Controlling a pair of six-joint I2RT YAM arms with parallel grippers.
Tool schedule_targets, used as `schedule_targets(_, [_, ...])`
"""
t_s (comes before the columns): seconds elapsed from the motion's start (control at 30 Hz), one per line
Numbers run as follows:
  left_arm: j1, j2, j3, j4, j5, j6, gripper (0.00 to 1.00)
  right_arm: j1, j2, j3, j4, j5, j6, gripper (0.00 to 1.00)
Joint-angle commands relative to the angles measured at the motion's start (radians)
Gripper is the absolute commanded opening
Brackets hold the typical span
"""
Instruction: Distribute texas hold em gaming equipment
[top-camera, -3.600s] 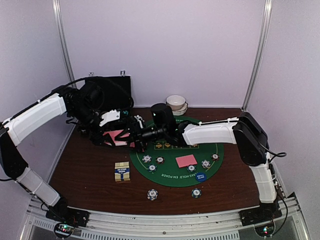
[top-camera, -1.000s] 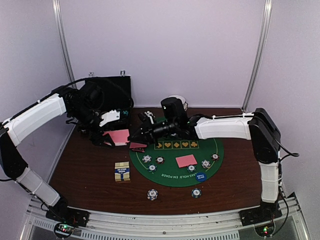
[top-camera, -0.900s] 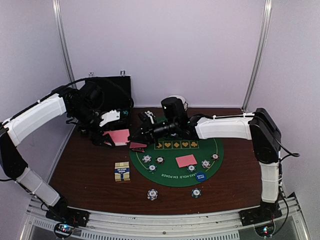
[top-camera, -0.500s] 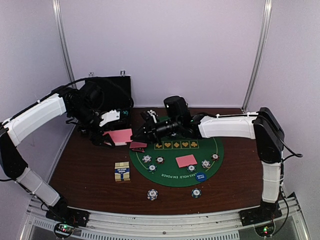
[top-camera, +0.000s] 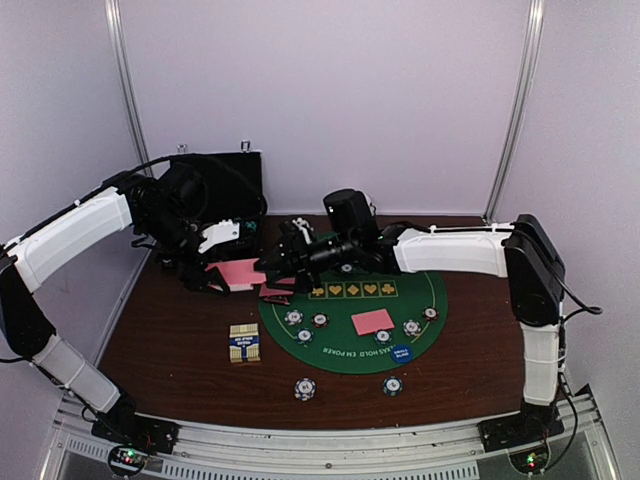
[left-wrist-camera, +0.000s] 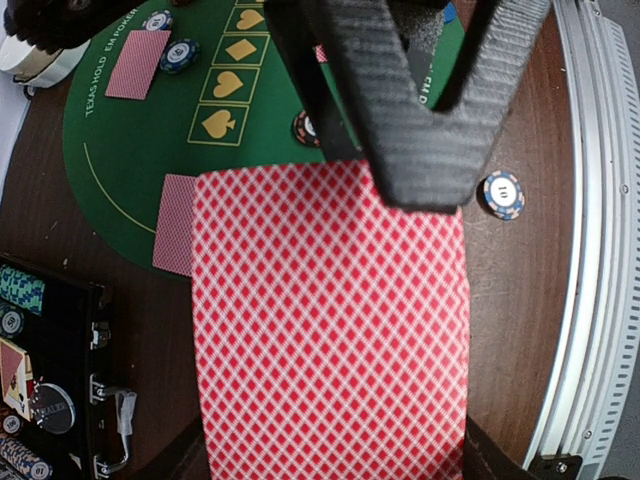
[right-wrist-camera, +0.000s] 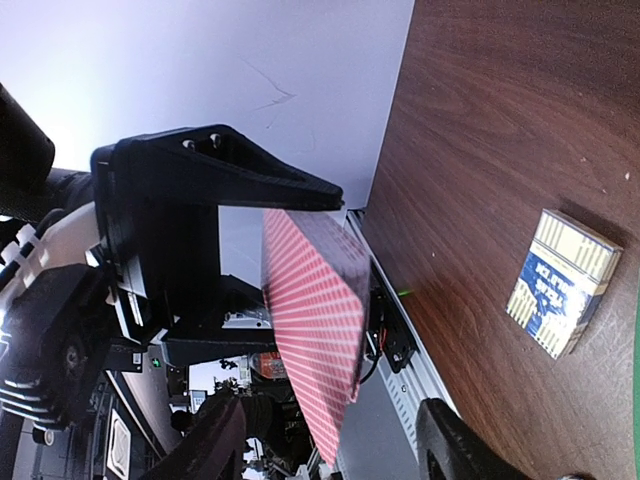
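My left gripper (top-camera: 224, 276) is shut on a deck of pink-backed playing cards (left-wrist-camera: 330, 320), held above the table's left side. My right gripper (top-camera: 271, 271) is open at the deck's far end, its black fingers (left-wrist-camera: 420, 150) spread over the top card. In the right wrist view the deck (right-wrist-camera: 315, 330) shows at a slant between my left gripper's fingers. One card (top-camera: 277, 292) lies at the green mat's left edge, another (top-camera: 372, 322) on the mat. Several poker chips (top-camera: 293, 317) and a blue button (top-camera: 400, 353) lie on the mat (top-camera: 345, 355).
A striped card box (top-camera: 245, 343) lies left of the mat. Two chips (top-camera: 304, 388) sit on the wood in front of it. The open black case (top-camera: 225, 180) stands at the back left, behind my left arm.
My right gripper has opened and lifted slightly from the card at the mat's left edge, away from the deck. The left gripper and deck have not moved.
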Motion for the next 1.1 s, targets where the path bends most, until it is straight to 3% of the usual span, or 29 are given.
schedule_targets(0.0, [0.002, -0.021, 0.003, 0.013, 0.029, 0.007, 0.00, 0.024, 0.051, 0.082, -0.011, 0.022, -0.017, 0.64])
schedule_targets(0.43, [0.002, -0.031, 0.003, 0.014, 0.054, -0.005, 0.00, 0.064, 0.149, 0.195, -0.046, 0.084, -0.015, 0.64])
schedule_targets(0.77, [0.002, -0.055, -0.003, 0.005, 0.103, -0.009, 0.00, 0.038, 0.064, 0.107, -0.131, 0.139, -0.082, 0.59])
schedule_targets(0.9, [0.002, -0.059, -0.006, 0.004, 0.124, -0.015, 0.00, 0.038, 0.041, 0.104, -0.106, 0.127, -0.066, 0.62])
schedule_targets(1.07, [0.002, -0.049, -0.011, 0.023, 0.150, -0.035, 0.00, 0.054, 0.078, 0.142, 0.042, 0.081, 0.048, 0.64])
